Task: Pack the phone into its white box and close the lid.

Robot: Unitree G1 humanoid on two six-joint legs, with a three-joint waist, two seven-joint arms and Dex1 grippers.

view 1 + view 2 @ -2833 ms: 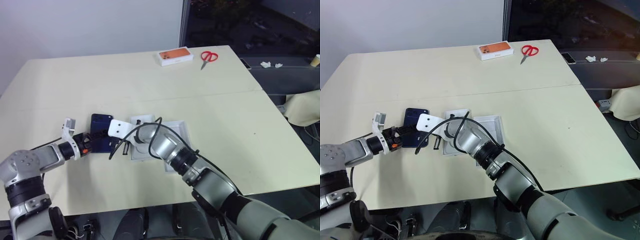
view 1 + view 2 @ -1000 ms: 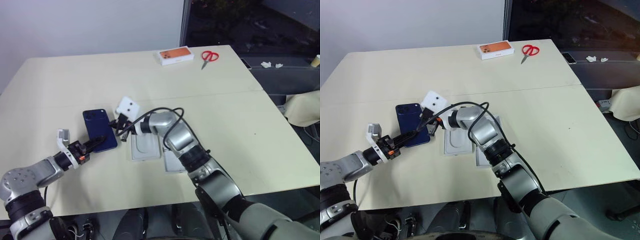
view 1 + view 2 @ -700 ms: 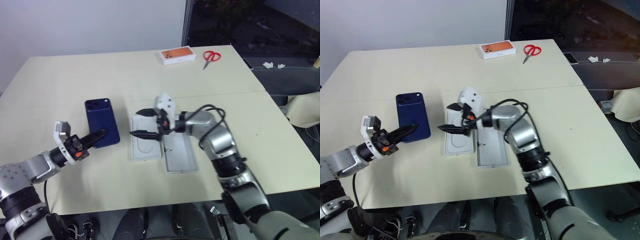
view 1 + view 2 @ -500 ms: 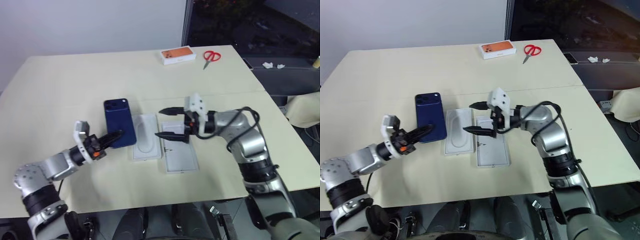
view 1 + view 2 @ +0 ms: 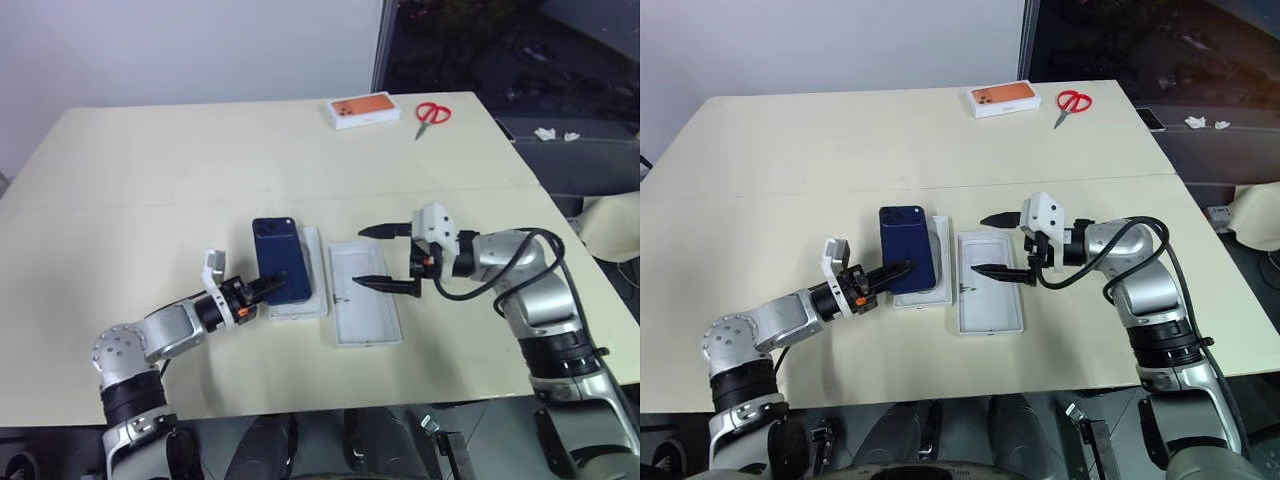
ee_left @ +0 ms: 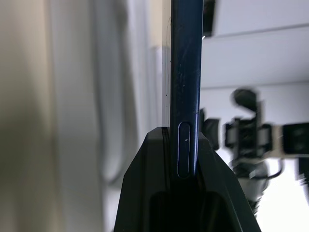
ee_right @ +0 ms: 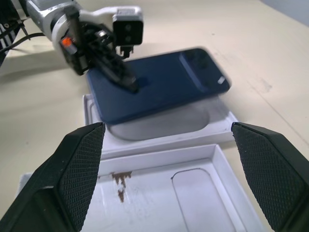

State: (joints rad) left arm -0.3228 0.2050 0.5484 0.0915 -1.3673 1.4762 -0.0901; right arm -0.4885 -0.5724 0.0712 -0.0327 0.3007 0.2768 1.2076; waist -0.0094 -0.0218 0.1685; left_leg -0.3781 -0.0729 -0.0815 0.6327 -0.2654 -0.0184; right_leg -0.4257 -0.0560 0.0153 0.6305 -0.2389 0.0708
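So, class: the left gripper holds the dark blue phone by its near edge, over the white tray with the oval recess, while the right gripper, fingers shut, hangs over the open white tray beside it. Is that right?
Not quite. The right gripper is open, its fingers spread wide apart, as the left eye view shows. The rest stands: the left gripper holds the phone by its near edge over the tray with the oval recess, and the right gripper hangs over the open white tray beside it.

Both arms are built of rounded silver-grey metal segments joined by black ring-shaped bands, with a large ball-like joint on the left arm. A loose black cable loops beside the right forearm. Each wrist carries a small white boxy camera housing above the black two-fingered left gripper and the black two-fingered right gripper. An orange mark sits at the left gripper's base. The right gripper's tapered fingers have a cross-hatched texture.
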